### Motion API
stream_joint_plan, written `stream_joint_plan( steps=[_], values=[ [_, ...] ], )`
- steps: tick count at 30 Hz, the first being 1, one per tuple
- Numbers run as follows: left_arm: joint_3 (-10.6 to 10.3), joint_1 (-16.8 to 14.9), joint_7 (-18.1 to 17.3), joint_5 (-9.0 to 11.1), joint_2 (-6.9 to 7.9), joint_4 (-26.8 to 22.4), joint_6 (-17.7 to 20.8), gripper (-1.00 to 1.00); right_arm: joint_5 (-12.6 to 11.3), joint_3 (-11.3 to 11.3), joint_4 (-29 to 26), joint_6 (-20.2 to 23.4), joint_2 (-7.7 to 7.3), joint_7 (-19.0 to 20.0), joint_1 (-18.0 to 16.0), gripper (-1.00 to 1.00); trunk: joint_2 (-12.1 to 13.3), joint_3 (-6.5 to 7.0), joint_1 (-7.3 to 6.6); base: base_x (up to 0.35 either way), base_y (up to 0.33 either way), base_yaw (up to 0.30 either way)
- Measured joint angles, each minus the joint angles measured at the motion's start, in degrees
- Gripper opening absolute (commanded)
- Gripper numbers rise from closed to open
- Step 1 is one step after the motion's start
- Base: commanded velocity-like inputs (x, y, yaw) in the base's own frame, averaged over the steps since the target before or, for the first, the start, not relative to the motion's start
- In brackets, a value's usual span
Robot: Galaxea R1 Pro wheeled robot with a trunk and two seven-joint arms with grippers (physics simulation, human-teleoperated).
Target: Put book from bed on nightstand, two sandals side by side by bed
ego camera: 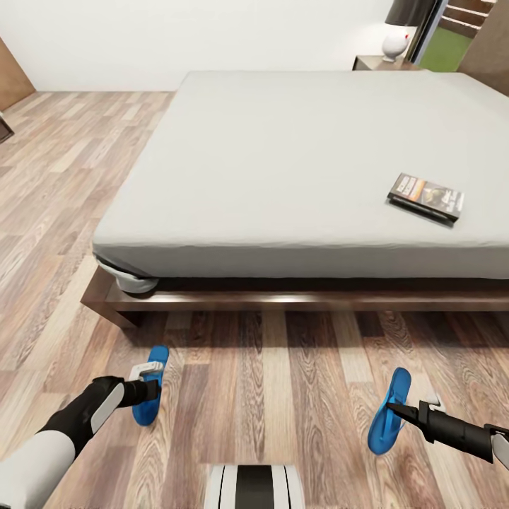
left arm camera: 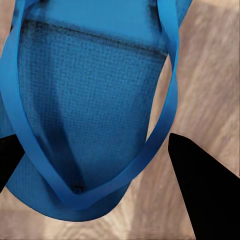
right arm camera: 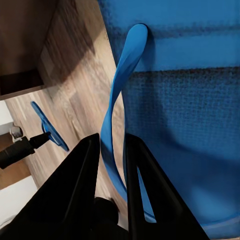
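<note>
The book (ego camera: 426,196) lies flat on the right side of the bed's pale mattress (ego camera: 283,162). Two blue sandals are held above the plank floor in front of the bed. My left gripper (ego camera: 154,385) holds the left sandal (ego camera: 150,406), its black fingers (left arm camera: 205,192) spread either side of the strap (left arm camera: 167,100). The right sandal (ego camera: 385,417) hangs tilted off the floor. My right gripper (ego camera: 392,408) is shut on that sandal's strap (right arm camera: 120,75), pinched between both fingers (right arm camera: 82,175). A dark nightstand (ego camera: 375,62) stands beyond the bed's far corner.
The bed's dark wooden frame (ego camera: 283,300) runs low across the floor ahead of both sandals. A white lamp (ego camera: 394,44) sits on the nightstand. Wood floor (ego camera: 63,184) stretches along the bed's left side. My base (ego camera: 254,486) shows at the bottom edge.
</note>
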Motion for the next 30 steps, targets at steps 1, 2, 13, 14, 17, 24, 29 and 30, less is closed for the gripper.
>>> stream_joint_plan(
  steps=[1,2,13,14,17,24,29,30],
  values=[
    [0.0,0.0,0.0,0.0,0.01,0.0,0.3,-1.0,0.0,0.0,0.0,0.0,0.0,0.0,0.0,-1.0,0.0,-0.22,0.03,0.0,0.0,0.0],
    [0.0,-0.1,0.0,0.0,0.02,0.0,0.4,-1.0,0.0,0.0,0.0,0.0,0.0,0.0,0.0,-1.0,0.0,-0.44,0.05,0.0,0.0,0.0],
    [0.0,-0.1,0.0,0.0,0.41,0.0,0.8,-1.0,0.0,0.0,0.0,0.0,0.0,0.0,0.0,-1.0,-0.2,-2.88,0.33,0.0,0.0,0.0],
    [0.0,-0.1,0.0,0.0,0.43,0.0,0.8,-1.0,0.0,0.0,0.0,0.0,0.0,0.0,0.0,-1.0,-0.2,-3.1,0.36,0.0,0.0,0.0],
    [0.0,-0.1,0.0,0.0,0.57,0.0,0.8,-1.0,0.0,0.0,0.0,0.0,0.0,0.0,0.0,-1.0,-0.2,-3.77,0.44,0.0,0.0,0.0],
    [0.1,-0.1,-0.1,0.1,1.06,0.0,0.8,-1.0,-0.1,0.0,0.0,0.0,0.0,0.0,0.0,-1.0,-0.2,-4.0,0.46,0.006,0.0,0.0],
    [0.2,-0.1,-0.1,0.2,1.09,0.0,0.8,-1.0,-0.1,0.0,0.0,0.0,0.0,0.0,0.0,-1.0,-0.2,-4.0,0.44,0.165,0.0,0.0],
    [0.2,-0.1,-0.1,0.3,1.07,0.0,0.8,-1.0,-0.1,0.0,0.0,0.0,0.0,0.0,0.0,-1.0,-0.2,-4.0,0.45,0.047,0.0,0.0]
  ],
)
